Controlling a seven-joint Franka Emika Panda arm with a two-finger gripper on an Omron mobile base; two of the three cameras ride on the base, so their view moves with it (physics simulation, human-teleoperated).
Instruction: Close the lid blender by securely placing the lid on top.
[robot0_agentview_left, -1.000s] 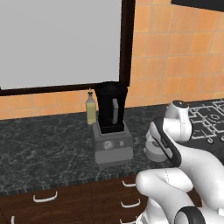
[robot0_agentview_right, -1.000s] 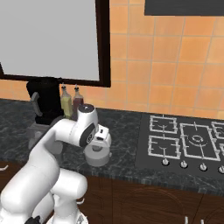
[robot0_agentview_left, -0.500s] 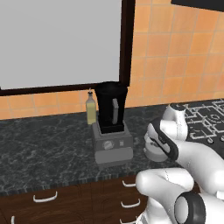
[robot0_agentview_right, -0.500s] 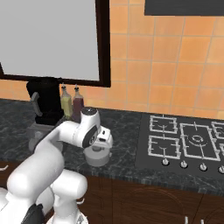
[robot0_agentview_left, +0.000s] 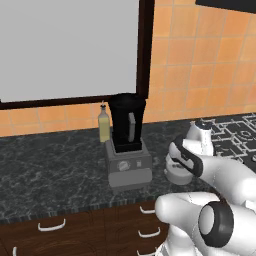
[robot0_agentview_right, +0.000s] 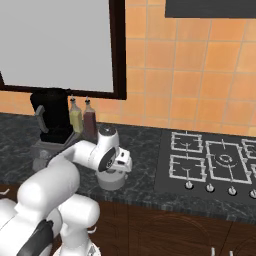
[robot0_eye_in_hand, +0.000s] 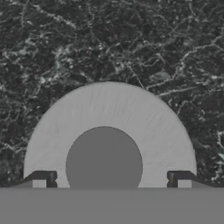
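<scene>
The blender (robot0_agentview_left: 127, 125) stands on the dark counter, a black tapered jar with an open top on a boxy grey base (robot0_agentview_left: 129, 168); it also appears at the left as the blender (robot0_agentview_right: 50, 118). The light-grey lid (robot0_agentview_left: 174, 175) lies flat on the counter to the blender's right. My gripper (robot0_agentview_left: 177, 167) points down just over it. In the hand view the lid (robot0_eye_in_hand: 109, 107) sits close below, its round knob (robot0_eye_in_hand: 104, 162) between my fingertips (robot0_eye_in_hand: 43, 177). The gripper (robot0_eye_in_hand: 111, 178) is open, straddling the knob without touching it. From the right base view, gripper (robot0_agentview_right: 113, 170) hangs over lid (robot0_agentview_right: 111, 181).
A yellowish bottle (robot0_agentview_left: 103, 125) stands just left of the blender, and a dark reddish bottle (robot0_agentview_right: 90, 118) is beside it. The gas hob (robot0_agentview_right: 215, 161) lies to the right. A dark-framed window (robot0_agentview_left: 70, 50) sits behind, and drawers with white handles (robot0_agentview_left: 52, 226) below the counter edge.
The hand has stayed over the lid, shifting only slightly, while the arm's elbow has risen further into the left base view. Lid and blender have not moved.
</scene>
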